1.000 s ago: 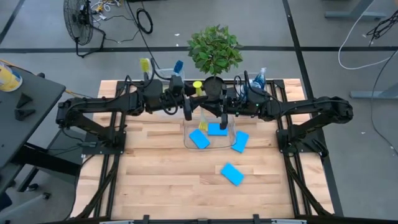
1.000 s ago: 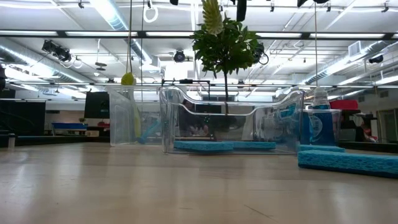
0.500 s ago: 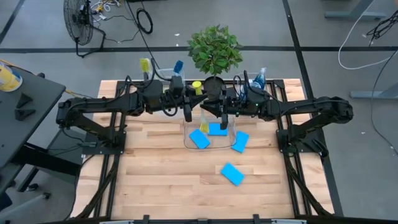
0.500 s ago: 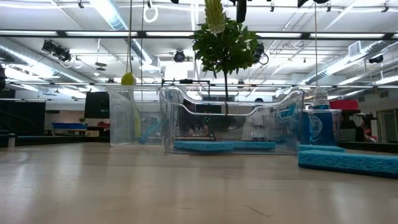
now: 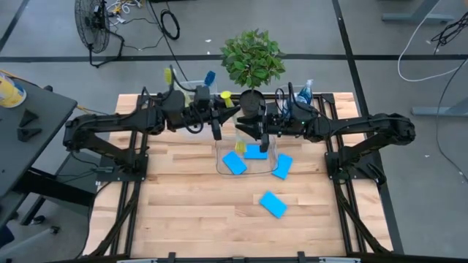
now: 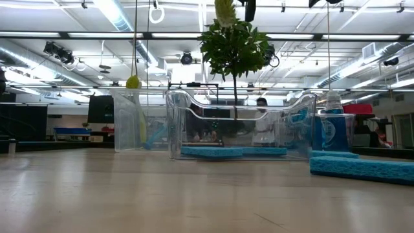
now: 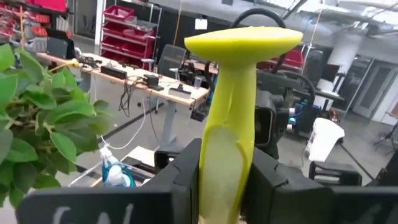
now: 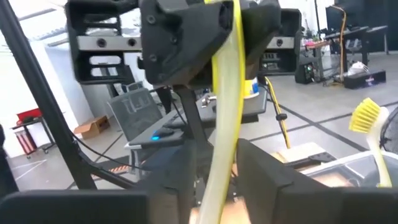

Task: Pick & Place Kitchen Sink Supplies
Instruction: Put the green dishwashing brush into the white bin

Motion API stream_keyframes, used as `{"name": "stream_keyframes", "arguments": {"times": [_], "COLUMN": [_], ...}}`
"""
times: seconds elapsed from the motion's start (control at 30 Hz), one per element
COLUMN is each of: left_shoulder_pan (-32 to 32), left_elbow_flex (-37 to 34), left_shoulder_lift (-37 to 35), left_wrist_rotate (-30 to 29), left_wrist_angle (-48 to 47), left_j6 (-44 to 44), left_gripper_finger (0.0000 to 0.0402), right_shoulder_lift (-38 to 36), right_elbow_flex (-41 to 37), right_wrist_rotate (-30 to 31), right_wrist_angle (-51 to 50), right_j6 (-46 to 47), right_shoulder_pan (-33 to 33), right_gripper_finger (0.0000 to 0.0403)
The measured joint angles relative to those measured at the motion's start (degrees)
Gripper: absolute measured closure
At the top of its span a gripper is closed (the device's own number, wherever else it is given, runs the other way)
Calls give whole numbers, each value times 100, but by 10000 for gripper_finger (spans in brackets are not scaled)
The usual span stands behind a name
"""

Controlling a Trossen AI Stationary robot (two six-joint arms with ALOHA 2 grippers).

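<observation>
Mid-handover above the clear bin point(image 5: 246, 155): left gripper point(image 7: 227, 180) clamped on yellow-green brush point(image 7: 231, 118); right gripper point(image 8: 214, 168) jaws loosening. Light, stiff, slick handle; grip mid-handle.

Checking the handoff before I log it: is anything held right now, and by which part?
The left gripper holds a yellow-green dish brush by its handle, near the flared end. The right gripper, with the handle between its fingers, is releasing it.

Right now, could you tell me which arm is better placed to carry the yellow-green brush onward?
Left, probably. The left gripper is clamped on the yellow-green brush; the right gripper merely straddles its handle, apparently releasing.
</observation>
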Motion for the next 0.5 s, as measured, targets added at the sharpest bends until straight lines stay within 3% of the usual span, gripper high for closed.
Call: {"name": "stream_keyframes", "arguments": {"times": [0.3,0.5], "left_shoulder_pan": [26,123], "left_elbow_flex": [-2,-4], "left_shoulder_lift": [-313,-609], "left_wrist_rotate": [-157,-364], "left_wrist_angle": [-414,-1103], "left_j6": [169,112], "left_gripper_finger": [322,322], "right_shoulder_lift": [0,0], "right_elbow_flex": [0,0], "right_wrist_rotate": [123,126], "right_wrist_angle": [74,73], "right_j6": [71,48], "right_shoulder_pan": [4,3], "right_gripper_finger": [173,134]}}
